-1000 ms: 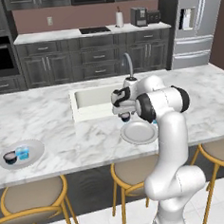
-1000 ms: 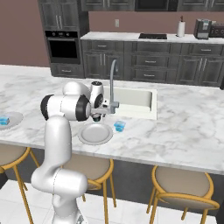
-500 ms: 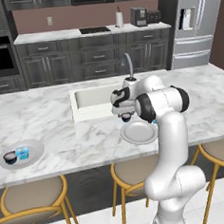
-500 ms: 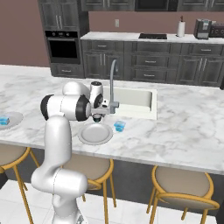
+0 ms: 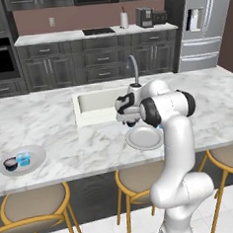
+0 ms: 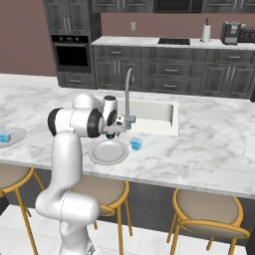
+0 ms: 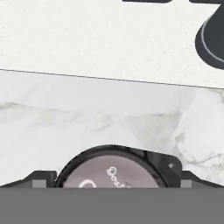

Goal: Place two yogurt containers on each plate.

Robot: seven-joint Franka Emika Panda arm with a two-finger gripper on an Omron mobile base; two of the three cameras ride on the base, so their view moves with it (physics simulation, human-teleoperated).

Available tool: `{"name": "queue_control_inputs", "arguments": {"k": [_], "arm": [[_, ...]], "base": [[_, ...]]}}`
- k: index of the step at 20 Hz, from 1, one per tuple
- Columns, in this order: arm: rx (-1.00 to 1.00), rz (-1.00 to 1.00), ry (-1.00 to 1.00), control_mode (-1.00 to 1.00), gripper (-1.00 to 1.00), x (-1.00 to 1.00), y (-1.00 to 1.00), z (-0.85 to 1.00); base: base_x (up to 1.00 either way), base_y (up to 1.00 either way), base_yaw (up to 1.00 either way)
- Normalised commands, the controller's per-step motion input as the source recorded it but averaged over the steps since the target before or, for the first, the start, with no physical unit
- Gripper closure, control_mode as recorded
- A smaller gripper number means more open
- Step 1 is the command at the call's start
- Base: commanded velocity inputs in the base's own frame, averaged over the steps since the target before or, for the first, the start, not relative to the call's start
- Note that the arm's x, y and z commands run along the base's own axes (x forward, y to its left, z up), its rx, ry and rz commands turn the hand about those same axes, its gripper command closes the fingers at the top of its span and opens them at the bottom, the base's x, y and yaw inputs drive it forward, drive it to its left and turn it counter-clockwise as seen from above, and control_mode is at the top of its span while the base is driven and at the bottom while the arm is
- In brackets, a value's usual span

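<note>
My gripper (image 7: 112, 183) is shut on a dark navy yogurt container (image 7: 114, 169) with a pale printed top, seen from above over the marble counter. It hangs just beyond the near plate (image 5: 144, 138), between that plate and the sink, with the gripper (image 5: 131, 121) pointing down. A light blue yogurt container (image 6: 135, 144) stands on the counter to the right of this plate (image 6: 108, 152), apart from it. The far left plate (image 5: 37, 155) holds a dark container (image 5: 10, 165) and a light blue container (image 5: 23, 158).
The white sink basin (image 5: 95, 104) lies just behind the gripper, its rim (image 7: 109, 39) close by in the hand view. The dark faucet base (image 7: 213, 39) and faucet (image 6: 128, 92) stand beside the hand. Tan stools (image 5: 31, 207) line the counter's front edge.
</note>
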Motion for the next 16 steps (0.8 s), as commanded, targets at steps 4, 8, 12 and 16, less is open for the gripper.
{"name": "queue_control_inputs", "arguments": {"k": [4,8,12,16], "arm": [[0.00,0.00,0.00,-1.00,-1.00,0.00,0.00,-0.09],[0.00,0.00,0.00,-1.00,1.00,0.00,0.00,0.00],[0.00,0.00,0.00,-1.00,1.00,0.00,0.00,0.00],[0.00,0.00,0.00,-1.00,1.00,-0.08,-0.03,0.01]], "base": [[0.00,0.00,0.00],[0.00,0.00,0.00],[0.00,0.00,0.00],[0.00,0.00,0.00]]}}
